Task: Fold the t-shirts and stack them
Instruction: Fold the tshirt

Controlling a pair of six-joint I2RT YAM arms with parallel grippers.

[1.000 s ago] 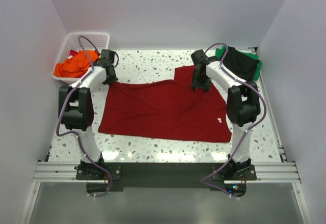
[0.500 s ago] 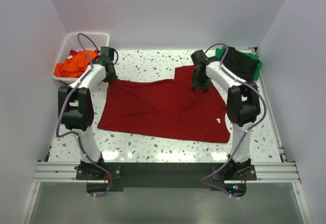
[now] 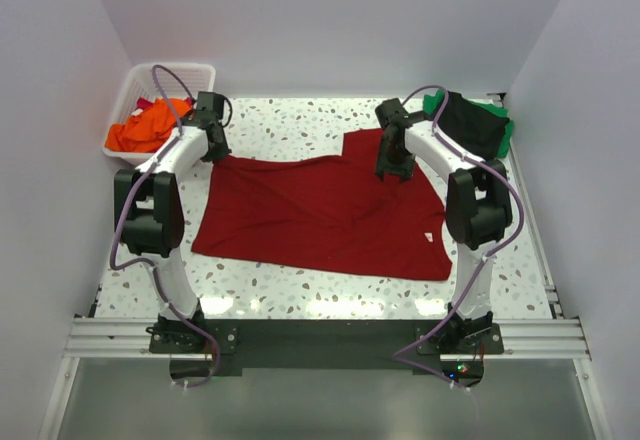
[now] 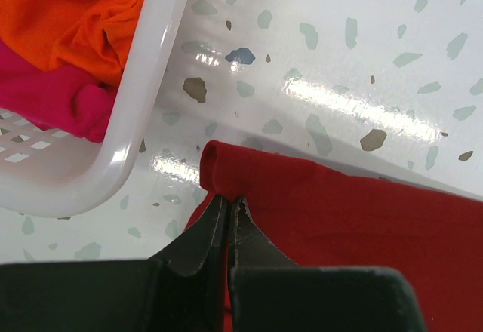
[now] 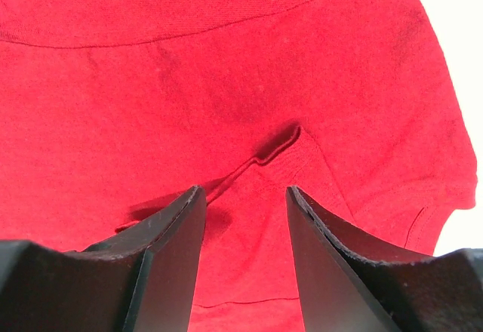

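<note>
Pinches a rolled corner of the dark red shirt (image 4: 324, 219) with the left gripper (image 4: 229, 205), fingers closed on the cloth, low in the left wrist view, just beside the white basket (image 4: 151, 83). Holds the right gripper (image 5: 245, 222) open, fingers either side of a wrinkle. Seen from above: dark red shirt spread across the middle of the table (image 3: 300, 125), orange shirt (image 3: 145, 132) in the basket at upper left, black shirt (image 3: 470, 125) at upper right.

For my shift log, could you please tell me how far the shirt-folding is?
Looks done: black cloth over green cloth, far right. In hand: the dark red cloth t-shirt lies unfolded, left gripper pinching its corner, right gripper open above. Left: orange cloth in the white slatted plastic basket.
</note>
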